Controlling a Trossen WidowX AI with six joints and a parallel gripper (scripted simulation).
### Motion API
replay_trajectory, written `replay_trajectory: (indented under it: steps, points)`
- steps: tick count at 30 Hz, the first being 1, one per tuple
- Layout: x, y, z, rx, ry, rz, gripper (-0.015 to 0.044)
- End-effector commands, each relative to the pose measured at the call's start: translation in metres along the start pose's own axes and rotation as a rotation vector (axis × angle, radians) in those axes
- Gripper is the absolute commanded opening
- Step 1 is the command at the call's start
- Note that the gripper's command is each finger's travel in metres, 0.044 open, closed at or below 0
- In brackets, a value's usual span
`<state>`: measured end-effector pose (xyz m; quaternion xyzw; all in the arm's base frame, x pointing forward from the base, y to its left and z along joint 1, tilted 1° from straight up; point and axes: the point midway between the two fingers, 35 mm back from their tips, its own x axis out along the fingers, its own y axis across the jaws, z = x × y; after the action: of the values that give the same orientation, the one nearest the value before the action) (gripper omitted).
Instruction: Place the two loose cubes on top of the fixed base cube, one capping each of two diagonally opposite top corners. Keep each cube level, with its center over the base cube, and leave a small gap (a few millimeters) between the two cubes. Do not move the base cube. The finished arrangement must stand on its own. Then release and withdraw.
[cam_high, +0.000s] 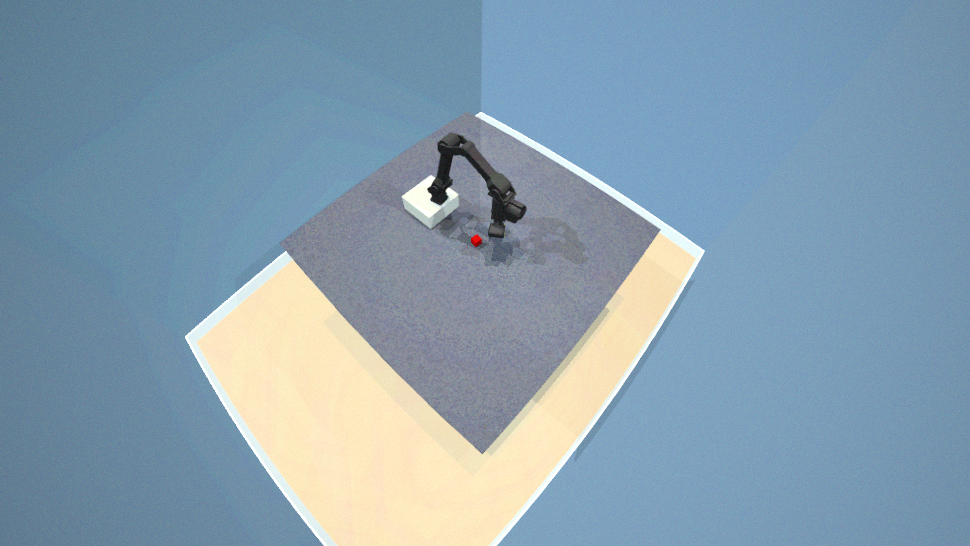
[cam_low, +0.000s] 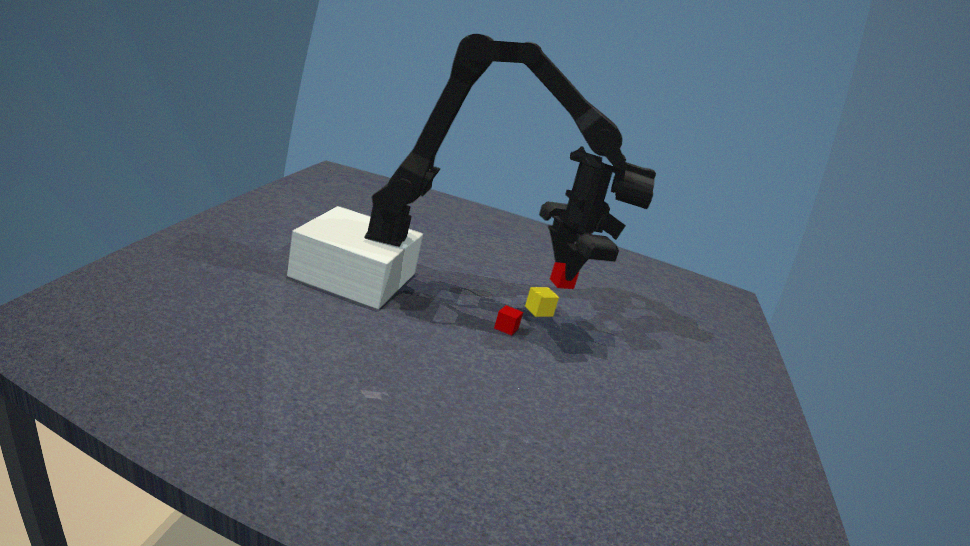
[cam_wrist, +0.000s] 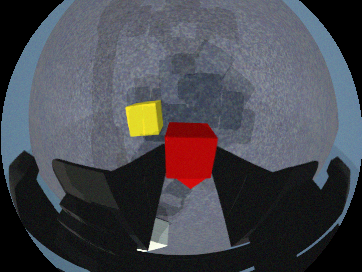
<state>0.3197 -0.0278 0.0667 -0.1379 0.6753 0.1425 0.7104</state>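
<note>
"Well, how did the black parallel-jaw gripper (cam_high: 496, 231) (cam_low: 567, 275) (cam_wrist: 188, 149) stand?"

"Clamped on a bright red cube (cam_low: 557, 271) (cam_wrist: 190, 157), its fingers against two opposite sides, with the cube off the table. I judged it light and stiff, neither fragile nor likely to squash; smooth faces might have let it twist if pinched off-centre"

"Was that the right hold?"

"I thought so: two opposite side faces, about mid-height, left the underside free to land level"

"And beyond it?"

"A yellow cube (cam_low: 541, 302) (cam_wrist: 144, 119), presumably the fixed base, sat lower and to one side of the held cube in the wrist view. Nothing capped it. A second red cube (cam_high: 476, 240) (cam_low: 508, 320) lay on the dark speckled table (cam_high: 441, 325) (cam_low: 407, 440) (cam_wrist: 280, 75), near the yellow one; farther off, a white box-shaped pedestal (cam_high: 419, 207) (cam_low: 332, 261) (cam_wrist: 160, 231) bore the arm"

"Did every view agree?"

"Hardly. From the top, only one red cube showed; the held one and the yellow were hidden, probably beneath the arm. The exterior showed all three, though a finger partly covered the held cube. The wrist gave both side contacts, and a red point poked out below the held cube; I couldn't tell whether it was the second"
</note>
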Motion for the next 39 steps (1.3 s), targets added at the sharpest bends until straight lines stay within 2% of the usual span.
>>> replay_trajectory:
  steps: [1,34,39]
  points:
    - [0.002,0.007,0.002,-0.089,0.003,-0.002,0.0105]
    - [0.015,0.071,0.02,-0.837,0.001,-0.005,0.0105]
    - [0.015,0.074,0.02,-0.871,0.001,-0.006,0.0105]
